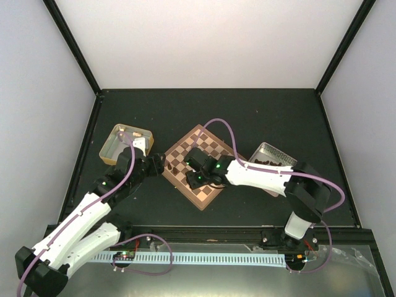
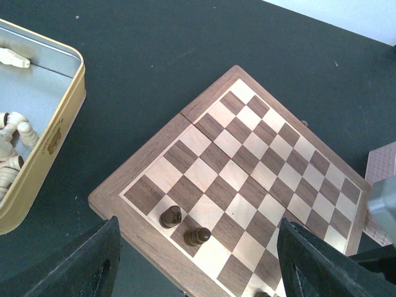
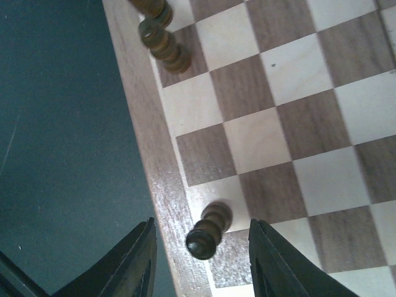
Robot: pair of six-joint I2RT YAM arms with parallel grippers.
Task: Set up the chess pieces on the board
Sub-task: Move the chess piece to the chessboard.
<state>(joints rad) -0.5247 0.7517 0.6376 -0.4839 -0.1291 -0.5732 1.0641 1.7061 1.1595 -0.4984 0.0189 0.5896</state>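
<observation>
Black tabletop [image 1: 266, 117], pale walls [image 1: 210, 43] on three sides (black struts [image 1: 72, 46] at corners), even soft light.

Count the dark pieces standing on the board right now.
3 dark pieces, all in the board's edge row: two on neighbouring squares near a corner, a third farther along between the open right fingers. Others may hide under the right arm.
</observation>
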